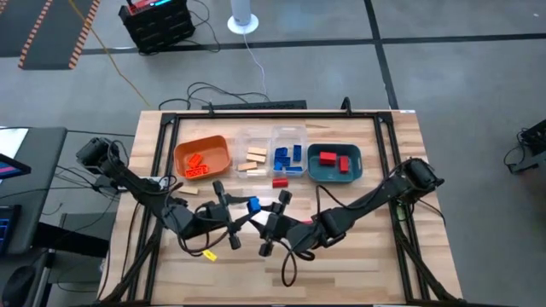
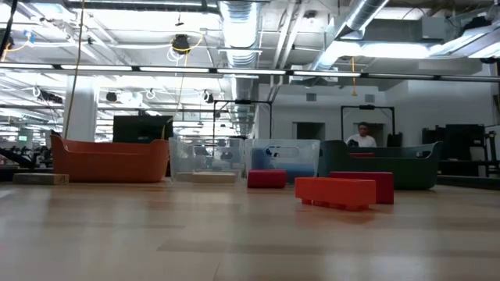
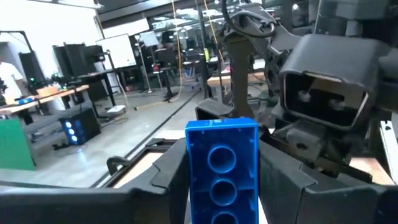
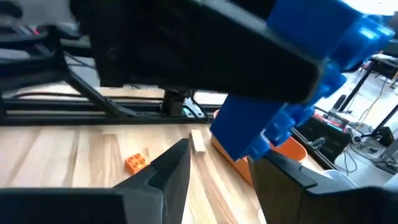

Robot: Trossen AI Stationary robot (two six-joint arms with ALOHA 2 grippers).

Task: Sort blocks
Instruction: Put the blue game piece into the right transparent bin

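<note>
Both pincers, left gripper [image 1: 241, 207] and right gripper [image 1: 266, 209], meet above mid-table, only the left clamped on the blue block [image 1: 253, 205] between them. Pull straight apart if it is two joined; the clear tray of blue blocks [image 1: 287, 135] lies beyond.

Two red blocks [image 2: 336, 192] are lying on the tabletop [image 2: 234, 242] before the orange tray [image 2: 109, 160], clear trays [image 2: 207, 160] and teal tray [image 2: 422, 168].

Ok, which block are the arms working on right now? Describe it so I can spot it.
Look in front of the tray row, mid-table, where both grippers meet. Between the left gripper and right gripper sits a blue block, the only one held off the wood, unlike the loose red block nearby.
</note>
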